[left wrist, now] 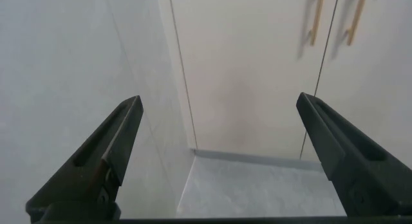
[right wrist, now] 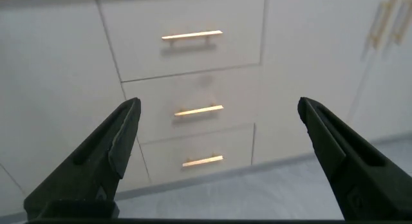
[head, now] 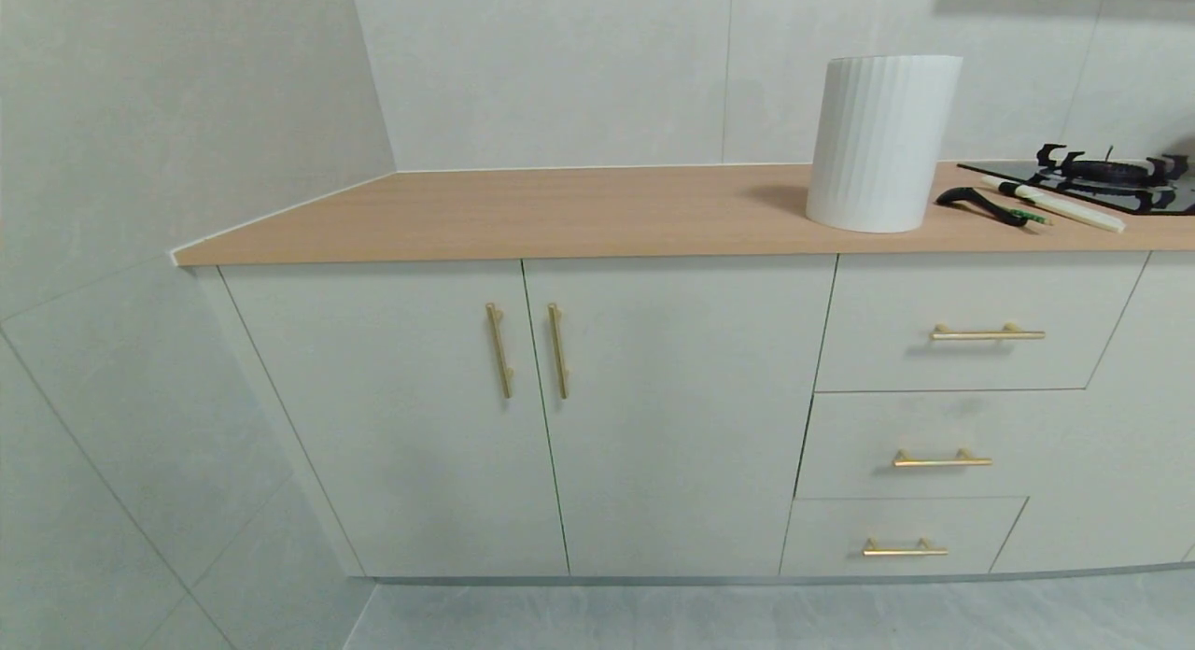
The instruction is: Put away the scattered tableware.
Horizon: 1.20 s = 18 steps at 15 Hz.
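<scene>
The left claw (left wrist: pixel 217 102) gapes wide and empty before the cabinet doors (left wrist: pixel 257 69), the right claw (right wrist: pixel 217 103) likewise before the drawers (right wrist: pixel 193 63), while on the worktop (head: pixel 560 211) the scattered tableware (head: pixel 1027 206) lies between a white ribbed container (head: pixel 882 141) and the stove (head: pixel 1111 174).

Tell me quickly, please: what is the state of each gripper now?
Left gripper: open, holding nothing.
Right gripper: open, holding nothing.
</scene>
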{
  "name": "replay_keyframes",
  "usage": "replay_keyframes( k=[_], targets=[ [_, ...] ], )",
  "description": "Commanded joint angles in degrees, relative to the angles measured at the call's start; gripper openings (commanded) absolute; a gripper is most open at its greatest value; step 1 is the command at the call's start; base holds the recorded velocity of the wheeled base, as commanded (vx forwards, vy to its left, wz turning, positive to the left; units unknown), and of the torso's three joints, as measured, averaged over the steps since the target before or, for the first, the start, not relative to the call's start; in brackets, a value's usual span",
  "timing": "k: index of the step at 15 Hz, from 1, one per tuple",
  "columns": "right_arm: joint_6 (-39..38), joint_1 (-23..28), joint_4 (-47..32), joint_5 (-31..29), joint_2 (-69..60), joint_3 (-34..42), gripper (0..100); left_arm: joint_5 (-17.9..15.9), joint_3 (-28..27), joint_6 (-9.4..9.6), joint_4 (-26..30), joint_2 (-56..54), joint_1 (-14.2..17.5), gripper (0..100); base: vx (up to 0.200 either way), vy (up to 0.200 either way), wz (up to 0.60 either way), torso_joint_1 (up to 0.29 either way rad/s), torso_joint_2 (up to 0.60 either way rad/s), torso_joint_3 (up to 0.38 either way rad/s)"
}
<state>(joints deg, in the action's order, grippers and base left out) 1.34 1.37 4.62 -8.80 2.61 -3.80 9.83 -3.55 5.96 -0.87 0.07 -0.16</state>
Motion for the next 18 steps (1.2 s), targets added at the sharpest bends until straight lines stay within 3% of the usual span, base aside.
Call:
replay_keyframes(
  k=[1,4,5,13,18],
  targets=[
    [0.5,-1.28,-1.37,4.23,-2.61,3.8,100,-4.11,3.55,-0.51,-1.6,-0.07,-0.02,100,0.0,0.0,0.0,0.0,0.0,0.0],
    [0.07,-1.28,-4.88,7.4,-2.61,3.8,100,-7.45,3.55,-2.97,-1.24,-0.07,-0.02,100,0.0,0.0,0.0,0.0,0.0,0.0],
    [-0.2,-1.45,-4.8,7.75,-2.52,3.8,100,-11.41,3.46,-4.29,1.66,-0.07,-0.02,100,0.0,0.0,0.0,0.0,0.0,0.0],
    [-0.37,-1.45,-4.8,7.83,-2.61,3.8,100,-11.41,3.55,-5.7,1.13,-0.07,-0.02,100,0.0,0.0,0.0,0.0,0.0,0.0],
    [-0.9,-1.45,-4.71,8.54,-2.52,3.8,100,-11.41,3.55,-5.26,1.13,-0.07,-0.02,100,0.0,-0.04,0.0,0.001,0.0,0.0]
  ],
)
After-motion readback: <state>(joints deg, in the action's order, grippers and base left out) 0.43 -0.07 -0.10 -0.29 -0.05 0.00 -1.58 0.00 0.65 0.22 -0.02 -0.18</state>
